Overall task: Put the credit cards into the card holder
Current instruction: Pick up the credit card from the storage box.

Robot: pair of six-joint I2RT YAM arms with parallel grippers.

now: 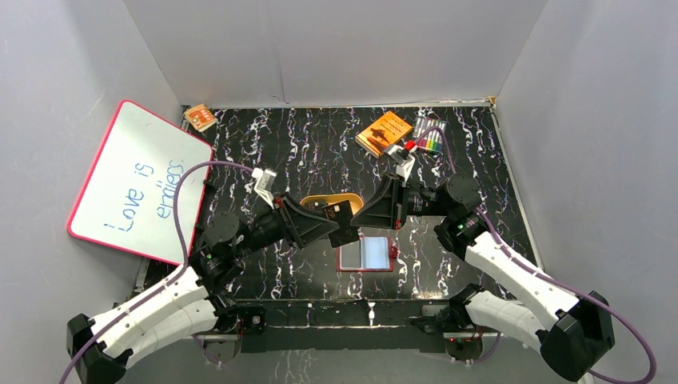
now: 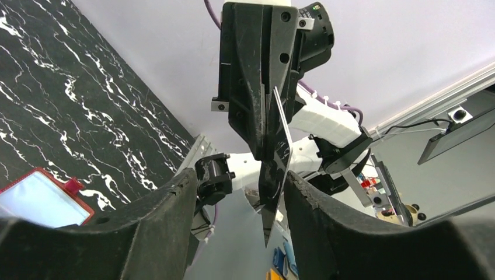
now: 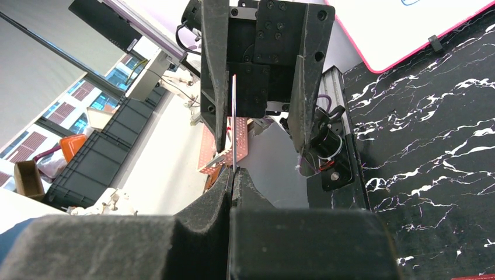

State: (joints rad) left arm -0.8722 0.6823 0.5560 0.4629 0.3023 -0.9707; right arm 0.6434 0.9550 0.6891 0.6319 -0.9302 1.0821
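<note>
card pinched above the open wallet

our right fingers are pressed tight on a thin dark rectangular card, held above the black marbled desk. our left fingers stand apart on either side of it. the dark red folding wallet lies open just nearer.

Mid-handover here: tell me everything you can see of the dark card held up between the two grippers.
The thin, dark, glossy credit card looks rigid and flat. It is held roughly level in mid-air. The right gripper is shut on one end. Its free end sits between the parted fingers of the left gripper, close to one of them; whether they touch cannot be told.
</note>
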